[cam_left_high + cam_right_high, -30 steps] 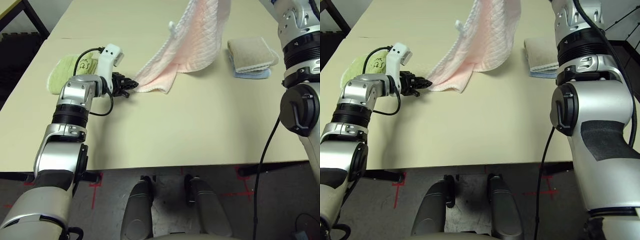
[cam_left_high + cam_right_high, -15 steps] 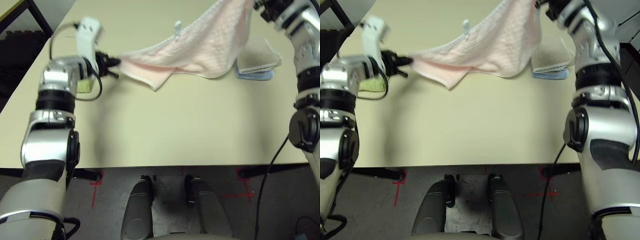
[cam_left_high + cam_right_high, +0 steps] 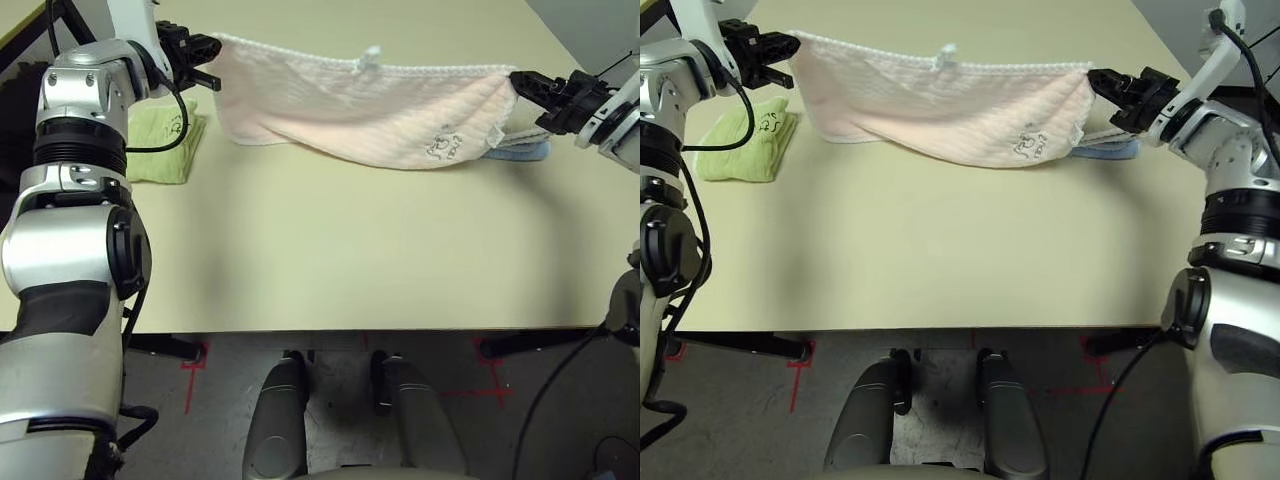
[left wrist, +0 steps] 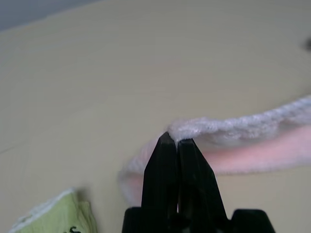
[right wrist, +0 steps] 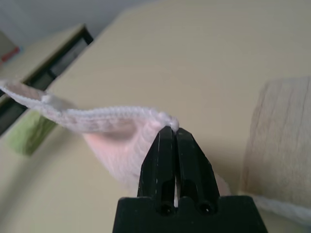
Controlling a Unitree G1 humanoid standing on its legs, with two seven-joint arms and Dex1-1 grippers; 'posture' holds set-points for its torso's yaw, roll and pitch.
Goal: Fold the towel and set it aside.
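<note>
The pale pink towel (image 3: 360,110) hangs stretched above the table, its whitish hemmed edge (image 3: 300,57) taut along the far side and a small white tag (image 3: 371,54) sticking up mid-edge. My left gripper (image 3: 208,48) is shut on its left corner (image 4: 176,133). Over at the far right, my right gripper (image 3: 524,83) is shut on the other corner (image 5: 167,120). The lower part of the cloth sags toward the tabletop, with a small grey embroidered mark (image 3: 441,147) near the right.
A folded light green towel (image 3: 166,140) lies on the table under my left gripper. A beige towel (image 5: 279,136) stacked on a blue one (image 3: 525,152) sits behind the pink cloth's right end. The beige table (image 3: 360,260) has bare surface toward the front edge.
Both arms have swung apart and the towel, earlier draped from high on the right, is now pulled out flat between the two grippers. The left gripper rose from the tabletop.
</note>
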